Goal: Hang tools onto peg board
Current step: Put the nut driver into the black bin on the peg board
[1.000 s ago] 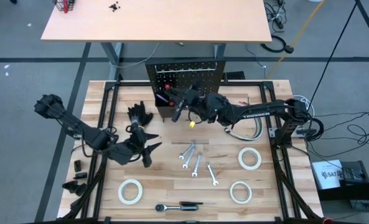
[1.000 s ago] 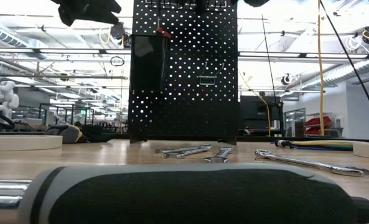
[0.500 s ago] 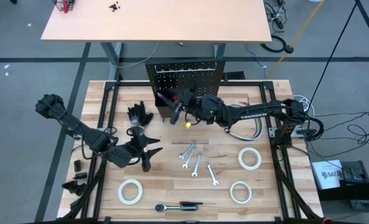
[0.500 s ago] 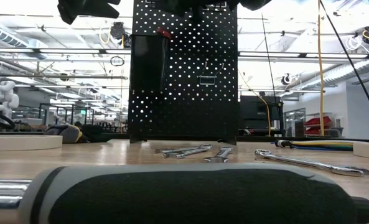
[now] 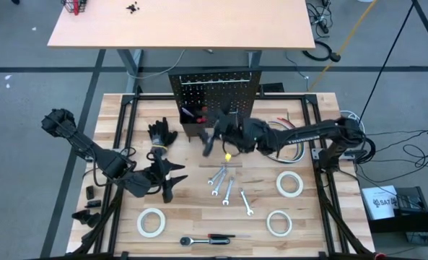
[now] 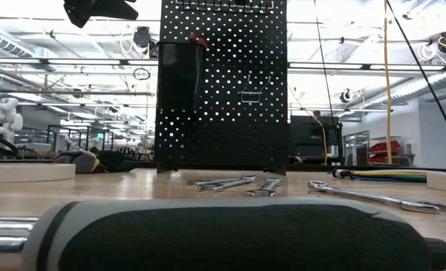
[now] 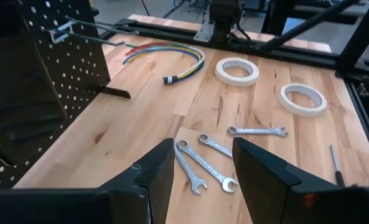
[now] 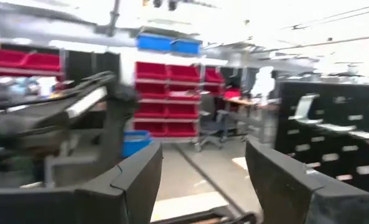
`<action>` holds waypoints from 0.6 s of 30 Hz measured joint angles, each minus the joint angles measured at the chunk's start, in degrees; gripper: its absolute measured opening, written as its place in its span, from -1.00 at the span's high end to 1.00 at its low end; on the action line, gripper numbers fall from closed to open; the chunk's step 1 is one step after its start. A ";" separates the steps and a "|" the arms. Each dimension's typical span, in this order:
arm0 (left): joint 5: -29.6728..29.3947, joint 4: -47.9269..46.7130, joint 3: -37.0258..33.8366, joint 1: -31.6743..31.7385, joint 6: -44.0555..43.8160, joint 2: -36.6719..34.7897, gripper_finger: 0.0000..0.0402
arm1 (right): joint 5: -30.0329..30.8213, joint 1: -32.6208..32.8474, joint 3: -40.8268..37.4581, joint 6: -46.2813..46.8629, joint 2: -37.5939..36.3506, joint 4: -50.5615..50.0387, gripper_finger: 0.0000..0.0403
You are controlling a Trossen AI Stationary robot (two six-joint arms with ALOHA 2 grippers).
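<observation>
Silver wrenches (image 5: 228,188) loose, right gripper (image 5: 212,143) open

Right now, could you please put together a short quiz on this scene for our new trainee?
1. True or false: the right gripper is shut on a wrench.
2. How many tape rolls lie on the table? A) two B) three C) four
3. Which tool pokes out of the bin on the peg board?

Key: 1 false, its fingers are open and empty; 2 B; 3 red-handled pliers.
</observation>
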 joint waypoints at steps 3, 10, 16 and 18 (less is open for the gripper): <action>0.42 0.05 0.00 0.00 1.68 0.00 0.17 | -0.08 3.26 0.00 2.71 -0.12 -3.18 -0.10; 6.06 0.79 0.00 0.09 7.74 0.00 0.17 | -2.37 11.60 0.00 13.95 -0.14 -16.54 -0.11; 10.93 0.75 0.00 0.26 12.35 0.00 0.17 | -12.22 18.88 0.00 21.20 1.49 -20.68 -0.10; 12.50 0.88 0.00 0.78 14.12 0.00 0.17 | -12.21 21.69 0.00 21.43 2.66 -20.59 -0.08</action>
